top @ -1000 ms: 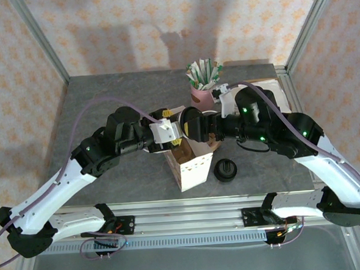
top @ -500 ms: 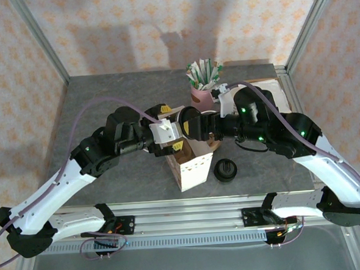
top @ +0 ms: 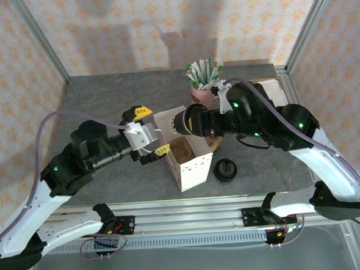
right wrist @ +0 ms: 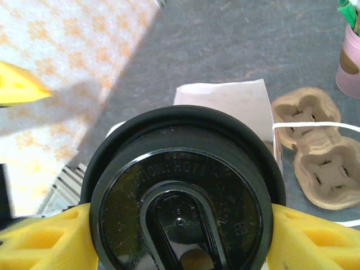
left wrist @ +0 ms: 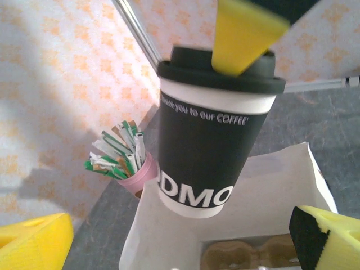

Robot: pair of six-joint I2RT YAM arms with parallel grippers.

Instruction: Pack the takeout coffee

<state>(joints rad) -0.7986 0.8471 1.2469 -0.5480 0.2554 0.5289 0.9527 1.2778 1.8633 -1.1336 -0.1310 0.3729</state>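
Paper bag (top: 184,156) stands open. L gripper (top: 153,130), left of bag, spread wide, empty. R gripper (right wrist: 180,233) pinches takeout coffee (left wrist: 208,140) at lid, above bag mouth. Cup prob. crushable, lid may pop: grip below rim, gently.

Left gripper (top: 153,130) spread wide; right gripper (right wrist: 180,233) clamped.

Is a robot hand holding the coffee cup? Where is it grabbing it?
Yes. The right gripper holds the takeout coffee up top, fingers pinching both sides of its black lid. The left gripper is open and empty.
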